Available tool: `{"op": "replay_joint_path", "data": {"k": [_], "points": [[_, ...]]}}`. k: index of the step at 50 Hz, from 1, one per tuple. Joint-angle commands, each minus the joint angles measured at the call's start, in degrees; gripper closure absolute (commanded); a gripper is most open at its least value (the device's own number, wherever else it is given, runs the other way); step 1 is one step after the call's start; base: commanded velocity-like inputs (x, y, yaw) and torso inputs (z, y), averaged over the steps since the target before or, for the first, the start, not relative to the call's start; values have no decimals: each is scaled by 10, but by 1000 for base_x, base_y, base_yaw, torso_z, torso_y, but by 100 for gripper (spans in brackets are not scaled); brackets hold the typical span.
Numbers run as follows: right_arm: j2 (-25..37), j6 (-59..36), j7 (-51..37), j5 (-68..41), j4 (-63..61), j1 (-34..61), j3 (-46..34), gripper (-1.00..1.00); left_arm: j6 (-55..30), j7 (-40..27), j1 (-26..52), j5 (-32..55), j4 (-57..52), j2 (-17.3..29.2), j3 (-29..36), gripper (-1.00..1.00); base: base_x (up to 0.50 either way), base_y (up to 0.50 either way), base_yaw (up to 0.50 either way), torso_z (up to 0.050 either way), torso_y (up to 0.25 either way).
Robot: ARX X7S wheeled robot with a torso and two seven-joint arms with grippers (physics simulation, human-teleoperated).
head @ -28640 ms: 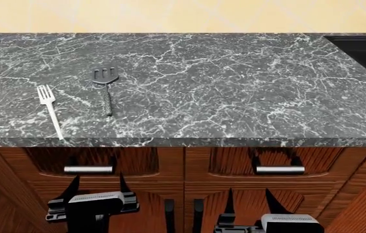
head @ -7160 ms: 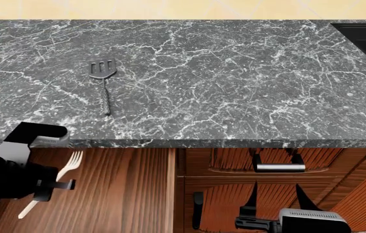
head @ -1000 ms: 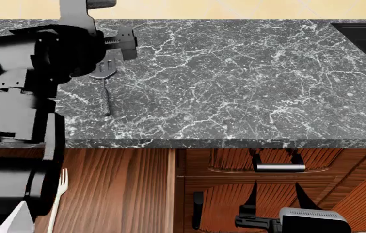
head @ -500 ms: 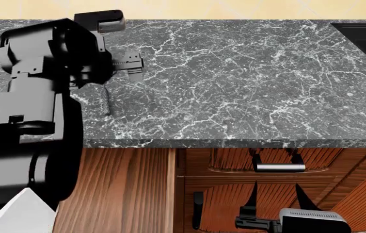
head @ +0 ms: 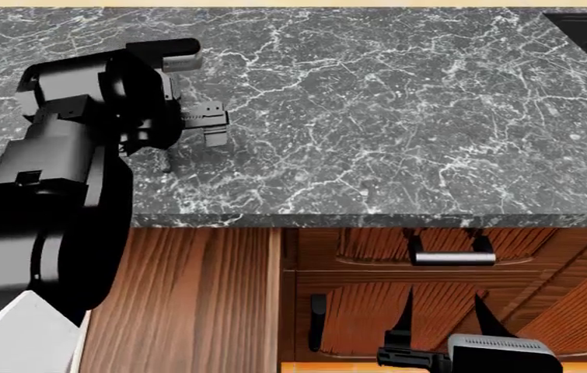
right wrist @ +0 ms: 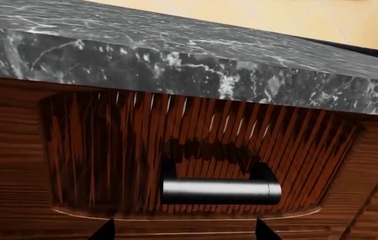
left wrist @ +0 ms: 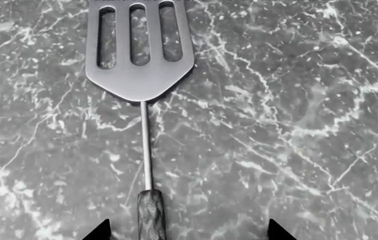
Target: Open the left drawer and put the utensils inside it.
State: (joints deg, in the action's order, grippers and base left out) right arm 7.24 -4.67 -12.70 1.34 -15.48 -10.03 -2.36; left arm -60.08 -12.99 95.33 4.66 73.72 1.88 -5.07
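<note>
One broad slab of dark marbled countertop filled most of the head view, its front edge running straight across above the cabinetry, with plenty of bare stone open to the right of my left arm. Below that edge the left drawer stood pulled out, its striped wood-grain floor showing between my arm and the drawer's right side wall; my arm hid the rest, so I could not see the fork. To its right sat the shut right drawer, its short silver bar handle facing my right gripper, which hung low before the cabinet doors with its two fingers spread apart and nothing between them. My left gripper hovered over the counter above the spatula, fingers parted and empty; only their dark tips showed in the wrist view, one on either side of the handle end. The spatula lay flat on the stone, its long axis running roughly front to back on the counter, slotted head towards the wall and thin textured handle towards the counter's front edge. I could read no writing or labels anywhere.
</note>
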Motion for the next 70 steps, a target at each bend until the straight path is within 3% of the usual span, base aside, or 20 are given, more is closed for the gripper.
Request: {"op": "replay_joint_path", "data": {"k": [1, 34, 50, 68, 70], "points": [[5, 0, -5, -4, 0, 0, -4, -100, 10, 9, -2, -6, 11, 7, 4, 100, 0, 0, 0, 0, 0], [19, -1, -22, -16, 0, 1, -17, -100, -14, 15, -26, -6, -53, 9, 15, 100, 0, 0, 0, -1, 18], [25, 0, -29, -20, 0, 1, -23, -100, -96, 5, -76, 8, -205, 9, 22, 100, 0, 0, 0, -1, 151], [31, 0, -36, -25, 0, 2, -29, -100, -291, -36, -204, 42, -547, -3, 11, 100, 0, 0, 0, -1, 111], [32, 0, -37, -26, 0, 2, -29, -100, -299, -67, -208, 81, -556, 3, 18, 100, 0, 0, 0, 0, 0]]}}
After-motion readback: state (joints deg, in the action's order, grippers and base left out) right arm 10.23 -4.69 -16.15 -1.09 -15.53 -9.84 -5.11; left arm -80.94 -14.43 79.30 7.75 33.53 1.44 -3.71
